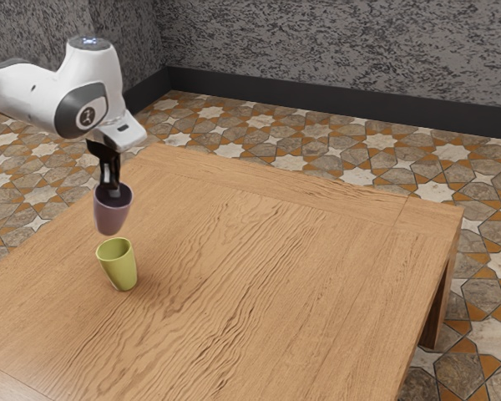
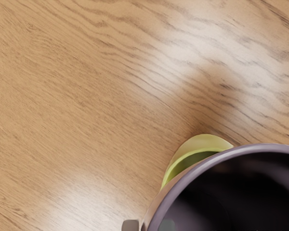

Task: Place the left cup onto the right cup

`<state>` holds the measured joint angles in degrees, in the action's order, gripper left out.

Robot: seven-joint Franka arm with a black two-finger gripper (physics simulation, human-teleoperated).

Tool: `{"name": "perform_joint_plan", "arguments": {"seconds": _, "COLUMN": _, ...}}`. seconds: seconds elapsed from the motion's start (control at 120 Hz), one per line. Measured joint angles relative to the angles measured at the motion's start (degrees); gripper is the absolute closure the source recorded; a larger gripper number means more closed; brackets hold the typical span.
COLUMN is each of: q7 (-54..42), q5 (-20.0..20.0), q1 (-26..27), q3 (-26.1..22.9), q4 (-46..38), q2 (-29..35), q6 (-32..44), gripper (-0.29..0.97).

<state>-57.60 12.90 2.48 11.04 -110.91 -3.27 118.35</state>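
The green cup (image 1: pixel 118 264) stood upright on the table (image 1: pixel 301 276), mouth up, at about 8 o'clock of the table top in the exterior view. Just above it, at 12 o'clock from it and slightly toward 11, hung the purple cup (image 1: pixel 112 214), also upright and apart from the green one by a small gap. The fingers (image 1: pixel 113 177) were clenched on the rim of the purple cup. One finger seemed to go inside and one outside, though this was hard to read with certainty. In the wrist view the purple cup (image 2: pixel 231 192) lay directly under the hand, and a part of the green cup (image 2: pixel 195 151) looked out from beneath its rim.

I judged the step in hand to be the final alignment before lowering. To do it well, the held cup should shift a little until it sits centred over the green mouth. It should stay upright and descend slowly. The release should come only when its base rests in the green cup, because a push on one side of that rim could tip the light cup over.

The arm (image 1: pixel 42 92) entered from 10 o'clock with its white forearm nearly level, and the hand pointed straight down.
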Motion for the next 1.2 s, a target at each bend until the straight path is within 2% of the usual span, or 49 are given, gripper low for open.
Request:
{"name": "perform_joint_plan", "arguments": {"seconds": 0.275, "q7": -0.2, "q5": 0.2, "q1": -0.7, "q3": 0.0, "q4": -1.5, "q2": 0.4, "q6": 4.5, "gripper": 0.79}}
{"name": "perform_joint_plan", "arguments": {"seconds": 0.967, "q7": 0.5, "q5": -0.6, "q1": 0.4, "q3": 0.1, "q4": -8.5, "q2": 4.7, "q6": 10.5, "gripper": 0.79}}
{"name": "perform_joint_plan", "arguments": {"seconds": 1.2, "q7": 0.8, "q5": -0.6, "q1": -0.9, "q3": 0.1, "q4": -9.8, "q2": 5.7, "q6": 11.3, "gripper": 0.79}}
